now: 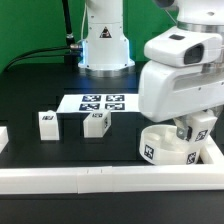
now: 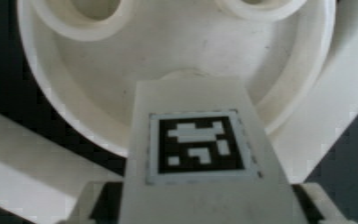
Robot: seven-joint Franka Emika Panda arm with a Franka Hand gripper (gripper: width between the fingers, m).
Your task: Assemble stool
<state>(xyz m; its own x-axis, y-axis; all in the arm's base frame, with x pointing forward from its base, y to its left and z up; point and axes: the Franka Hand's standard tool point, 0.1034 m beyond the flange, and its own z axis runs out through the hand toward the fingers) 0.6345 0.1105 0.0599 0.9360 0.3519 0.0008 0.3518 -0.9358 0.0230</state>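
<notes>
The held leg block [image 2: 197, 110] is pointing its long axis straight out from the gripper [image 2: 201, 196] toward the round seat [image 2: 78, 95]. Its tagged face is facing the wrist camera and its far end is reaching over the seat's hollow. The fingers [image 2: 101, 203] are pinching its sides. The seat is sitting at the exterior view's right, beside the front rail [image 1: 60, 178]. One spare leg block [image 1: 47, 122] and another spare block [image 1: 95, 123] are standing well apart from it, near the marker board [image 1: 100, 102].

Green backdrop [image 1: 25, 22], black tabletop [image 1: 25, 95], white border rail [image 1: 100, 178] at its edge
</notes>
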